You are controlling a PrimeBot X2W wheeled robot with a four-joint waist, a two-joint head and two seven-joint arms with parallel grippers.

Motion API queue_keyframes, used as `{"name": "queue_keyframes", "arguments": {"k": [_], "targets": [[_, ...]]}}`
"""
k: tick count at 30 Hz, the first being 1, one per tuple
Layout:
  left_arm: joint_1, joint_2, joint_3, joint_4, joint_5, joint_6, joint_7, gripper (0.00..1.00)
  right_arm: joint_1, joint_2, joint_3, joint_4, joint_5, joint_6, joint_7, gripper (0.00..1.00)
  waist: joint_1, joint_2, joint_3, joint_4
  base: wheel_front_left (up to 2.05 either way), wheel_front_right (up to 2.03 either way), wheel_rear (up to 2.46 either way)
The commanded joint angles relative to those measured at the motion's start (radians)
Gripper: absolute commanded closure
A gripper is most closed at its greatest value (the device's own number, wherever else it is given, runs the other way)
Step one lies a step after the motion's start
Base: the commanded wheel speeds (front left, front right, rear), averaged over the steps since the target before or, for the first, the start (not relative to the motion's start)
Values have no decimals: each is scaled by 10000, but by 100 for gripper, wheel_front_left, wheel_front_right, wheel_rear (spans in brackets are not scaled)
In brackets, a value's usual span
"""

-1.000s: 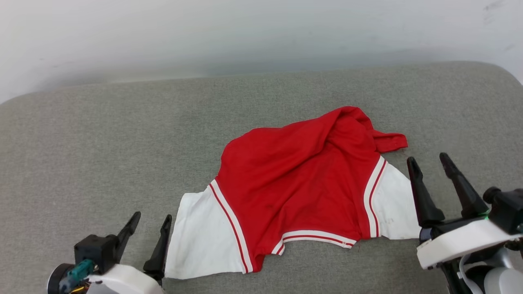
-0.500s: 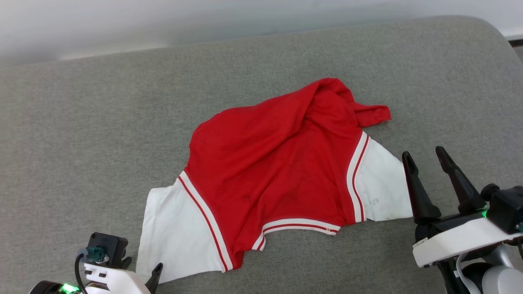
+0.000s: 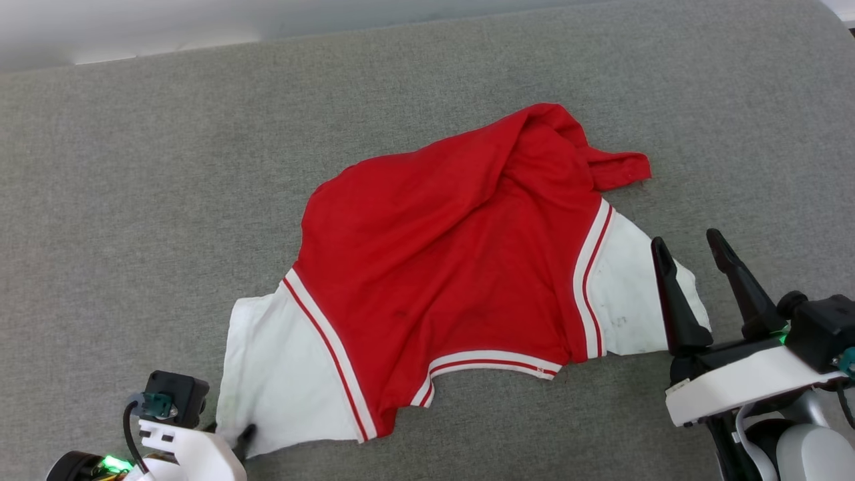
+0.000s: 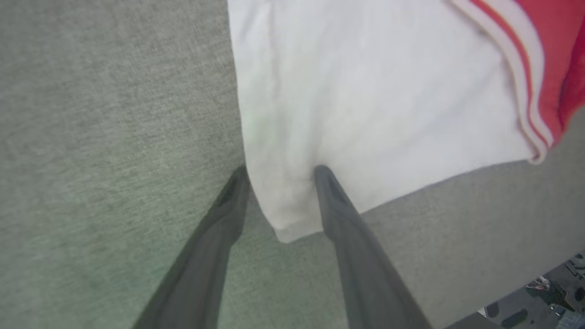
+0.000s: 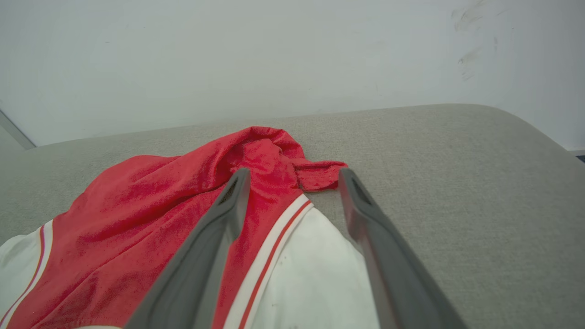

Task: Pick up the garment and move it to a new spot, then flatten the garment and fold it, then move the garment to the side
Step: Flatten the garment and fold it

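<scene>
The garment lies crumpled on the grey cushion, plain red face up, with its lettering hidden. One white sleeve spreads at the lower left and the other sleeve at the right. My left gripper is open and straddles the lower-left sleeve's corner: one finger lies on the white cloth, the other on the cushion beside its edge. In the head view the left gripper is mostly hidden behind its wrist. My right gripper is open above the right sleeve's outer edge.
The grey fabric cushion stretches wide around the garment. Its rounded far right corner meets a white wall that runs along the back.
The head camera has tilted down. My left gripper has swung from pointing up beside the sleeve to pointing down onto its corner. My right gripper has shifted slightly over the right sleeve.
</scene>
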Motion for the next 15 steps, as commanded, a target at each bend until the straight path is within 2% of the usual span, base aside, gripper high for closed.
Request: {"name": "queue_keyframes", "arguments": {"k": [1,5,8,9,15], "targets": [[288,-124,-352,661,-133,-110,317,100,-199,29,17,61,-78,-4,-57,0,1,0,-10,27,0,0,0],[-86,-292,-102,799,78,170,-339,100,-149,-81,17,196,-101,-4,70,0,1,0,-279,166,0,0,0],[-267,-417,271,669,-91,339,-748,100,-20,-574,72,398,-181,-7,512,0,1,0,-575,284,0,0,0],[-372,-461,583,359,-157,437,-1238,100,72,-1002,-29,539,-160,-4,1266,0,1,0,-895,375,0,0,0],[-122,-392,1251,-742,-416,655,-1634,100,336,-1706,-504,274,391,-10,3590,0,1,0,-1327,546,0,0,0]]}}
